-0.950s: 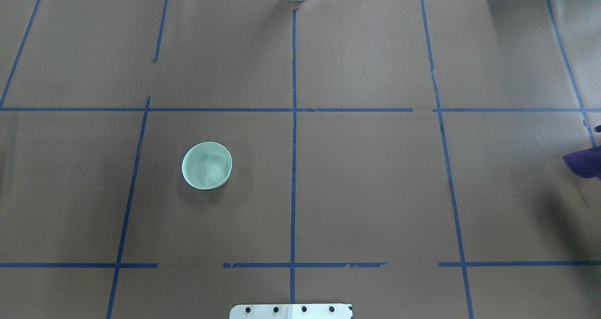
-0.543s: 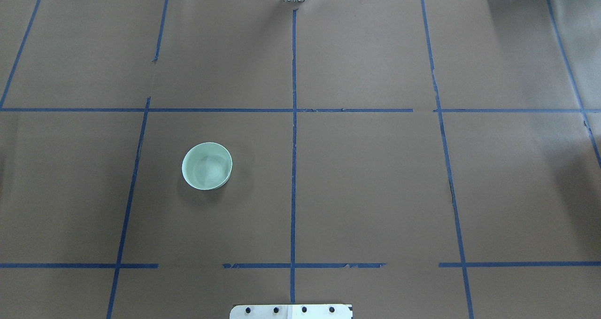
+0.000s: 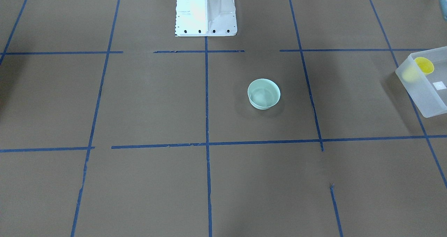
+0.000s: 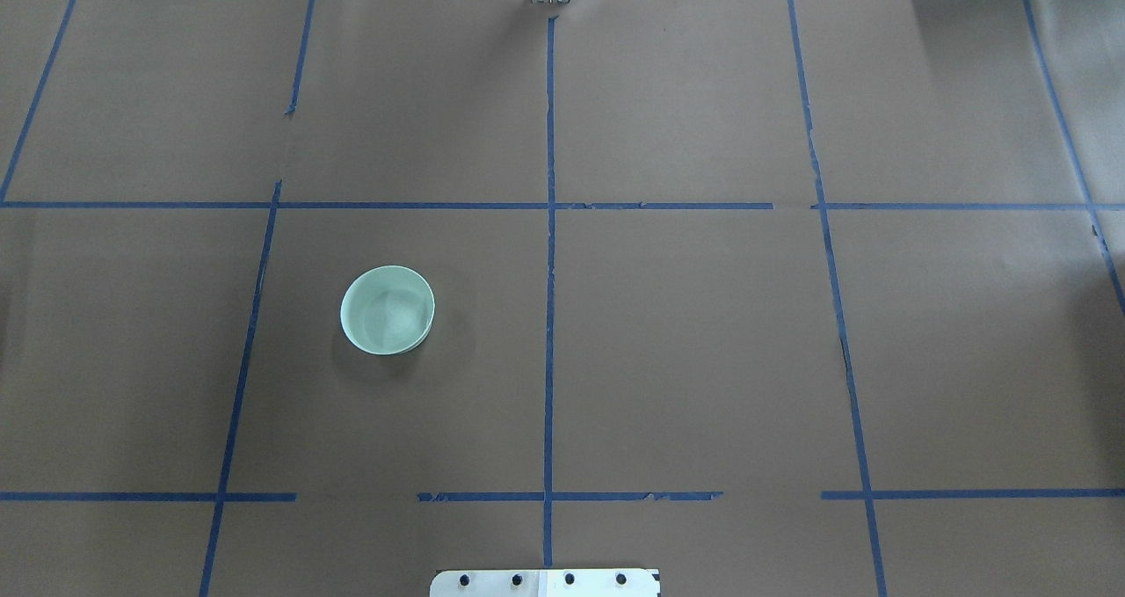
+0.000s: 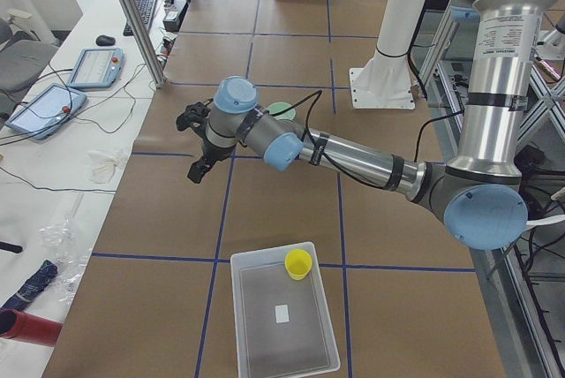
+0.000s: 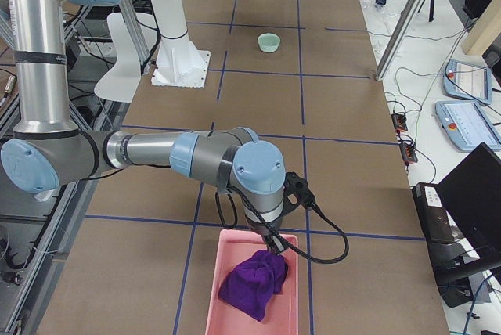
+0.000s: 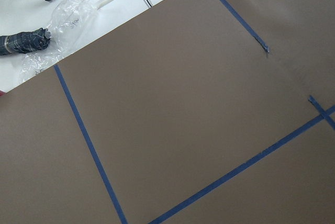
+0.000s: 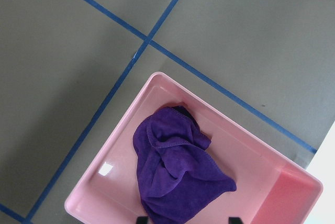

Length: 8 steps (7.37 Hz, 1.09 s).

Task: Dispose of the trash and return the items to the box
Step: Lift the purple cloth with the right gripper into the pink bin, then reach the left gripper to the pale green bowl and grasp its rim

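A pale mint-green bowl (image 4: 388, 309) stands upright and alone on the brown table; it also shows in the front view (image 3: 264, 94) and the right view (image 6: 268, 41). A yellow cup (image 3: 424, 65) stands in a corner of the frosted-white box (image 3: 419, 90), also seen in the left view (image 5: 298, 263) with the box (image 5: 284, 321). My right gripper (image 8: 188, 219) is open above a purple cloth (image 8: 172, 166) that lies in a pink bin (image 8: 293, 192). My left gripper (image 5: 196, 144) hovers over bare table, far from the bowl; I cannot tell if it is open.
The white robot base (image 3: 205, 13) stands at the table's near middle edge. The pink bin (image 6: 235, 245) sits at the table's right end and the box at the left end. A side bench with tablets (image 5: 93, 64), a metal pole (image 5: 132, 16) and cables runs along the far edge.
The purple cloth at the overhead view's right edge one second ago has left that view. The bowl has not moved.
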### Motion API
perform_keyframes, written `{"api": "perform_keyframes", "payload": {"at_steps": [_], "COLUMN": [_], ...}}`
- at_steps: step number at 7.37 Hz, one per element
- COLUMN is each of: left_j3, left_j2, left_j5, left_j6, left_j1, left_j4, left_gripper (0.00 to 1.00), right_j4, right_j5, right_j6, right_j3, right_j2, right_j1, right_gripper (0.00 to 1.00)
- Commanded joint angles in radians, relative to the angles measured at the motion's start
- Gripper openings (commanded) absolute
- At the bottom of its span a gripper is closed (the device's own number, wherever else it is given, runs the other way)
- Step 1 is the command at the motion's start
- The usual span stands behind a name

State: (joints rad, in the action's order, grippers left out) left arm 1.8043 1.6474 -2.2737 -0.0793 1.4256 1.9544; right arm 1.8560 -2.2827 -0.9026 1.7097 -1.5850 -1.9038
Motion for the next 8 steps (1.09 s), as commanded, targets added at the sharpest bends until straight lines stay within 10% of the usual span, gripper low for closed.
{"api": "perform_keyframes", "payload": {"at_steps": [1,4,8], "left_j3": [0.085,0.186,0.127], "left_j2": [0.034,0.035,0.124], "left_j5": [0.035,0.187,0.448], "left_j6": [-0.348,-0.817,-1.316], "left_j1": [-0.145,-0.425,-0.805], "left_j4": [-0.002,0.003,0.029], "left_gripper": [0.97,0.61,0.56], "right_j4": [-0.029,-0.237,-0.317], "right_j5": [-0.076,-0.077,-0.078], "right_j6": [0.205,0.526,0.591], "right_j3": [-0.001,0.005,0.005], "right_j2": [-0.019,-0.036,-0.055], "right_j1": [0.032,0.175,0.203], "right_gripper": [1.0,1.0,1.0]}}
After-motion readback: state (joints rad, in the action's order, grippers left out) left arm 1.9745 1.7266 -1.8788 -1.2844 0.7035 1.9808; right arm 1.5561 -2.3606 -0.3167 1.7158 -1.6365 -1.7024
